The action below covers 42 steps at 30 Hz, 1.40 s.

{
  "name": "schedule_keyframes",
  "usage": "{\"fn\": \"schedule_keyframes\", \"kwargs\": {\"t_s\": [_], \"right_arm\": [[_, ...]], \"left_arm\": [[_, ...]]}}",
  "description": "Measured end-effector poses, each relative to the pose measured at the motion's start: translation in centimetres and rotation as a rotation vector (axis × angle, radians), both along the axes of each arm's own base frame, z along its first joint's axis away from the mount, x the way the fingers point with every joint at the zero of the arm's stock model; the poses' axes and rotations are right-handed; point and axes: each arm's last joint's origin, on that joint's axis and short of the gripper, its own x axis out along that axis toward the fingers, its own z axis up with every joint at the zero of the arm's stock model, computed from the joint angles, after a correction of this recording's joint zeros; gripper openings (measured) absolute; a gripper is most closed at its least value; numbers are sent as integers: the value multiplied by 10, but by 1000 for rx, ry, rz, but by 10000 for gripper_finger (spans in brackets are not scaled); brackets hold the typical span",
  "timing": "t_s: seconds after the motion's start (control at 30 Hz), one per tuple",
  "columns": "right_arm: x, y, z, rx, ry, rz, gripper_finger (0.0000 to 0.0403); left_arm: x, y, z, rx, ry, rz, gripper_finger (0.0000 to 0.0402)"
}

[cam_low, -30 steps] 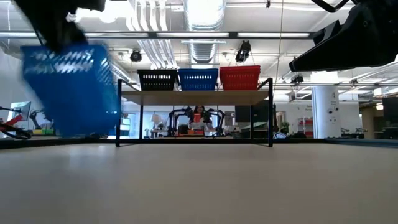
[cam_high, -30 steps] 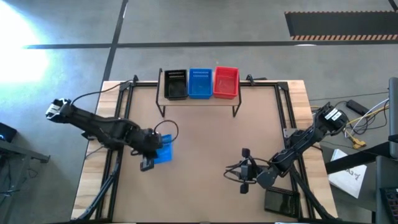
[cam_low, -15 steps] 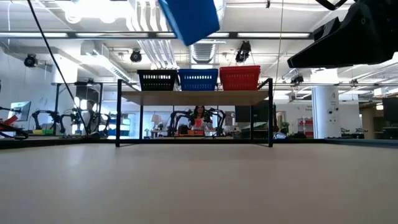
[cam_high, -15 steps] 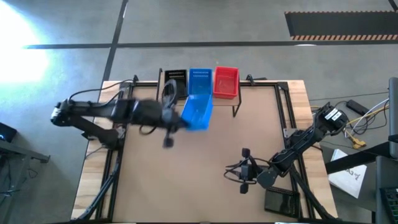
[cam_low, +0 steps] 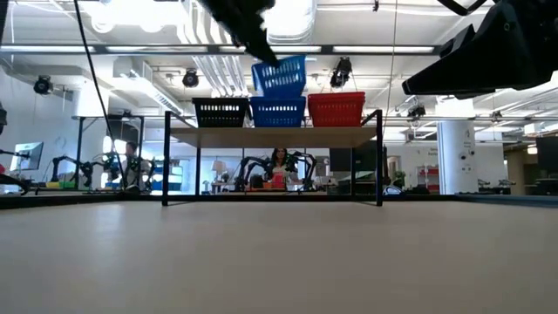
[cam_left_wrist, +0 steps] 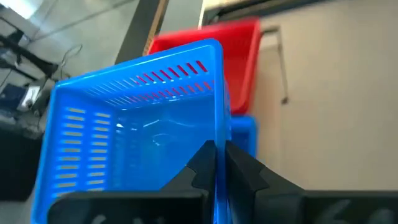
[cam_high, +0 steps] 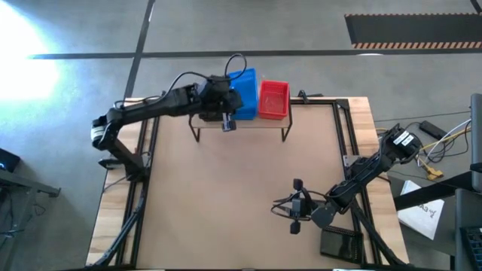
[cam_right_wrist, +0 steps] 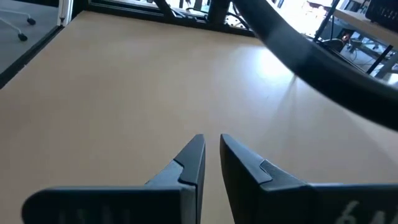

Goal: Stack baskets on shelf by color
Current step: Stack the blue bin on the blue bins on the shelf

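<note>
The left claw (cam_left_wrist: 216, 163) is pinched on the near wall of a blue basket (cam_left_wrist: 134, 130), one finger inside and one outside, the thin plastic rim caught between the tips. From the claw outward the held basket opens away, tilted, its slotted sides showing light through them. Just below and beyond it lies a second blue basket (cam_low: 277, 111) sitting on the shelf (cam_low: 270, 137), with the red basket (cam_high: 273, 99) beside it and the black basket (cam_low: 220, 112) on the other side.

The basket looks light and hollow, stiff enough to hang from one wall without folding, though a perforated wall will likely flex a little under a pinch. The smooth plastic may slip or swing, and a one-wall grip lets it tip, as the tilt here suggests. The middle of a short wall near the rim seems the soundest hold. It should drop in easily once levelled over the one below.

The right claw (cam_right_wrist: 211, 155) hovers low over the worktop (cam_right_wrist: 124, 81), well away from the shelf, fingers nearly together around nothing.
</note>
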Motion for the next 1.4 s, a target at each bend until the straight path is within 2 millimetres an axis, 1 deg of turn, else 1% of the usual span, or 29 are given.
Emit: {"fn": "schedule_keyframes", "kwargs": {"t_s": [0.07, 0.17, 0.43, 0.53, 0.7, 0.83, 0.93, 1.03, 1.13, 1.23, 1.33, 1.4], "right_arm": [[0, 0, 0, 0, 0, 0, 43], [0, 0, 0, 0, 0, 0, 43], [0, 0, 0, -1, 2, 0, 43], [0, 0, 0, -1, 2, 0, 43], [0, 0, 0, -1, 2, 1, 43], [0, 0, 0, -1, 2, 0, 43], [0, 0, -1, -2, 3, 1, 43], [0, 0, -1, -2, 3, 1, 43], [0, 0, -1, -4, 4, 1, 43], [0, 0, -1, -3, 4, 1, 43], [0, 0, -1, -2, 2, 1, 43], [0, 0, -1, -2, 2, 0, 43]], "left_arm": [[0, 8, -6, -3, 27, 17, 4], [1, 13, -14, -10, 50, 28, 4], [1, 12, -16, -4, 71, 15, 7], [-1, 11, -17, -14, 97, 15, 27], [-3, 11, -19, -22, 119, 14, 81], [-4, 5, -10, -9, 94, 6, 117], [-7, -3, -2, -6, 68, -2, 131], [-10, -8, 1, -30, 41, 8, 134], [-10, -7, -5, -60, 44, 31, 128], [-6, 3, -17, -94, 57, 97, 116], [1, 14, -28, -102, 48, 203, 103], [8, 19, -34, -102, 34, 226, 93]]}}
